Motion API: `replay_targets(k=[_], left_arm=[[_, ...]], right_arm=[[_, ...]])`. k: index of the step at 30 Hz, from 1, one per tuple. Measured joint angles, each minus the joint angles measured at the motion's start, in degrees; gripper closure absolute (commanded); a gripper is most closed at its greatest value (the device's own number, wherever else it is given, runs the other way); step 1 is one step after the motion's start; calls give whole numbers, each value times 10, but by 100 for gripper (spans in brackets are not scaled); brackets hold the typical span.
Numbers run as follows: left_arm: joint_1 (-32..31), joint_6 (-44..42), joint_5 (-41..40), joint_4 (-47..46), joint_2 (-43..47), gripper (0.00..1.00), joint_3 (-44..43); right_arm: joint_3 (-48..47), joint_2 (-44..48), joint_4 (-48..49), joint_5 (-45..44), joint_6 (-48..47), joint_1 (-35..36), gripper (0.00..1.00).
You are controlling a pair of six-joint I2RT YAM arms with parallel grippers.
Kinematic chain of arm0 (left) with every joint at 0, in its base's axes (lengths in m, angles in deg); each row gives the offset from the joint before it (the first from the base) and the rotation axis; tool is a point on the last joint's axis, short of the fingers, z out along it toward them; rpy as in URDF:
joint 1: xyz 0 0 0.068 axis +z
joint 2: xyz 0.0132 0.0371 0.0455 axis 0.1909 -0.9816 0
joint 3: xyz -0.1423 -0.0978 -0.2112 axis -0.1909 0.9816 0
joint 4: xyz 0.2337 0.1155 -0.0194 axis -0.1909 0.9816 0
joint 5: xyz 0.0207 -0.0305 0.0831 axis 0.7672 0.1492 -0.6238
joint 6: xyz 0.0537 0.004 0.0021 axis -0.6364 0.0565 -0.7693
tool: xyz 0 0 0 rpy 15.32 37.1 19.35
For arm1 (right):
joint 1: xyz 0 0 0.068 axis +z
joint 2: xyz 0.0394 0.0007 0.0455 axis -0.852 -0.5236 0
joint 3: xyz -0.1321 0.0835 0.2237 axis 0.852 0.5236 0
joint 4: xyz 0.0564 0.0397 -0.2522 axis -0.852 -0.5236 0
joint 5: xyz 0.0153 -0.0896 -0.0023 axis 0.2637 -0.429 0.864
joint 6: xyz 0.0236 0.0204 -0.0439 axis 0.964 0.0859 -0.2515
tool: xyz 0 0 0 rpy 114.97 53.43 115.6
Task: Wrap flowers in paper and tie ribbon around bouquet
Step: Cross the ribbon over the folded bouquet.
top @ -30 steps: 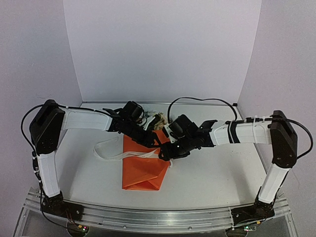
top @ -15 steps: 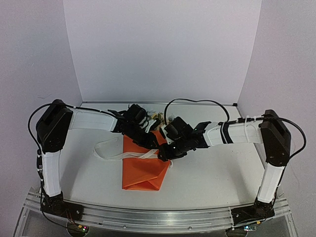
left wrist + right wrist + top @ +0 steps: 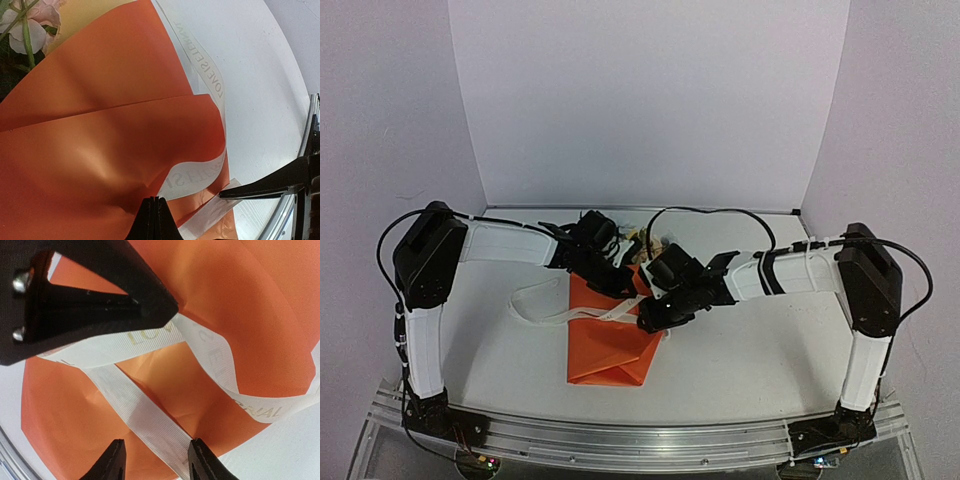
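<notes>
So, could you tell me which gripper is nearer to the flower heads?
Left. The left gripper rests near the top of the orange paper, just below the flowers; the right gripper is further down it, open astride a strand of the ribbon.

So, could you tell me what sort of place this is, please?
Probably a robotics lab booth: a white table boxed in by plain pale walls, two arms bolted to an aluminium rail, and craft props, orange paper and ribbon.
</notes>
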Motion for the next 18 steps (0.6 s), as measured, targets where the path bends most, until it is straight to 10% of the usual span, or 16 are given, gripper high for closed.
replay_targets(k=[18], left_arm=[[20, 14, -24, -2, 59, 100, 40]], right_arm=[[-35, -15, -22, -55, -19, 16, 45]])
